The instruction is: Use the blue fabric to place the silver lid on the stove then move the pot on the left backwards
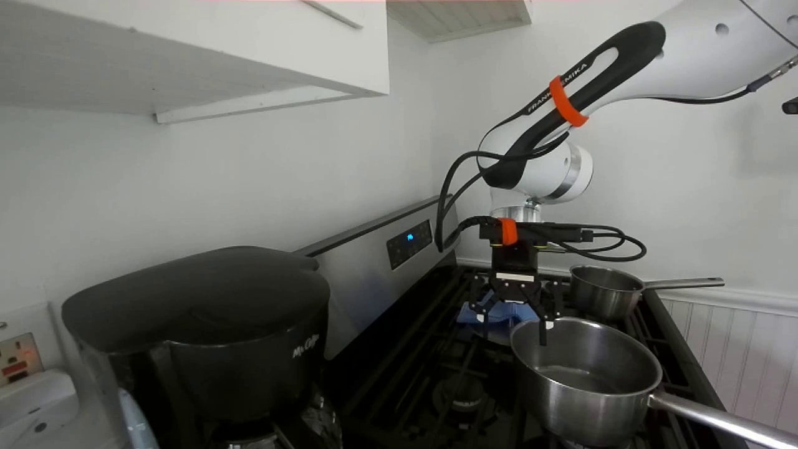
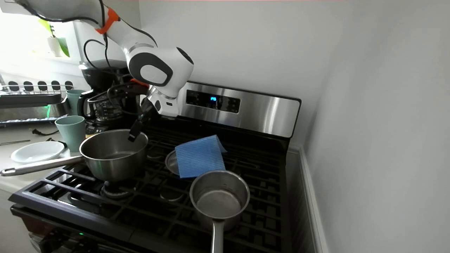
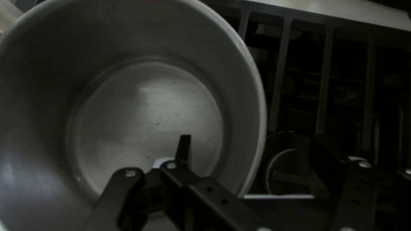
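Note:
The large steel pot (image 1: 586,408), the left pot in an exterior view (image 2: 114,165), stands on the stove grates. My gripper (image 1: 512,333) is open at its near-wall rim. In the wrist view (image 3: 252,154) one finger is over the pot's inside and the other is outside, with the rim between them, apart from both fingers. The blue fabric (image 2: 200,156) lies draped over the silver lid on the stove; it also shows behind the gripper (image 1: 499,312). Only the left edge of the silver lid (image 2: 171,162) is uncovered.
A smaller steel pot (image 2: 219,203) stands beside the fabric, its handle toward the stove front. A black coffee maker (image 1: 206,330) stands beside the stove. The stove's back panel (image 2: 260,112) rises behind the grates. A green cup (image 2: 72,131) and white bowl (image 2: 37,151) sit on the counter.

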